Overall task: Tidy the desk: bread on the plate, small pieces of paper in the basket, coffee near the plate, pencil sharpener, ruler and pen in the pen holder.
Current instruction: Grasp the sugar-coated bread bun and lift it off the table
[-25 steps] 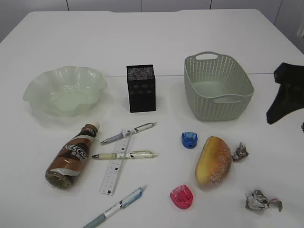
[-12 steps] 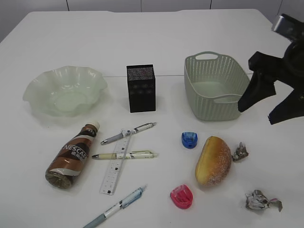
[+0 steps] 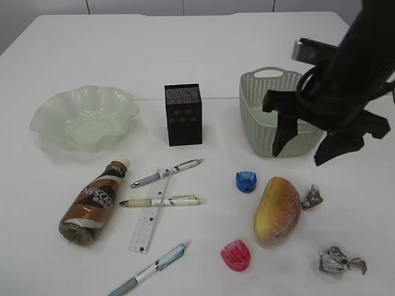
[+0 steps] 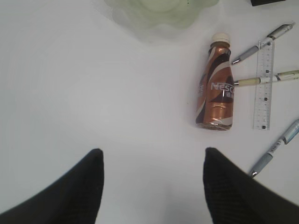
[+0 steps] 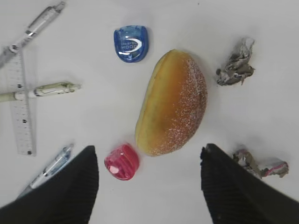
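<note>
bread [image 3: 277, 209] — right of ruler [image 3: 150, 212]

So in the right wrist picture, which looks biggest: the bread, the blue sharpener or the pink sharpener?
1. Bread, clearly the biggest.
2. Blue sharpener and pink sharpener look about alike, so I won't rank them.

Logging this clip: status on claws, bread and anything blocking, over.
Both claws open, empty; right claw above bread, left claw high above table. Bread on table, not on plate. Path to bread unobstructed.
</note>
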`<state>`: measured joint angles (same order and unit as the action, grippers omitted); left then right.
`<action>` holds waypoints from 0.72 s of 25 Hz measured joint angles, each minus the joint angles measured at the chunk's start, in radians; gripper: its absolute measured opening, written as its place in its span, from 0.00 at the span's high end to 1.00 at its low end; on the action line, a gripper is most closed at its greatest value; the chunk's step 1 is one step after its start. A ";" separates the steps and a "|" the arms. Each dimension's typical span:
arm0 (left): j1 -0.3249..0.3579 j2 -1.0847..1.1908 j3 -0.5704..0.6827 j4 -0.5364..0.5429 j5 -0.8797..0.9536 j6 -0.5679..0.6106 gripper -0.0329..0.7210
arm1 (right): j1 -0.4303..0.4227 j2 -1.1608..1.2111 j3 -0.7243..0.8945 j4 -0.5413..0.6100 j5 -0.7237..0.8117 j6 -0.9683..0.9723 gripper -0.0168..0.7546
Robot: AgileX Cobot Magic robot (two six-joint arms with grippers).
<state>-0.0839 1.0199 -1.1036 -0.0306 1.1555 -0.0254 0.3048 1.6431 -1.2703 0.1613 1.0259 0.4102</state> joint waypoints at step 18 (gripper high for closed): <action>0.000 0.000 0.000 -0.001 -0.004 0.000 0.30 | 0.092 0.209 -0.124 -0.119 0.185 0.242 0.32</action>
<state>-0.0839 1.0199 -1.1036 -0.0320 1.1518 -0.0254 0.3968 1.8518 -1.3941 0.0426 1.2112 0.6520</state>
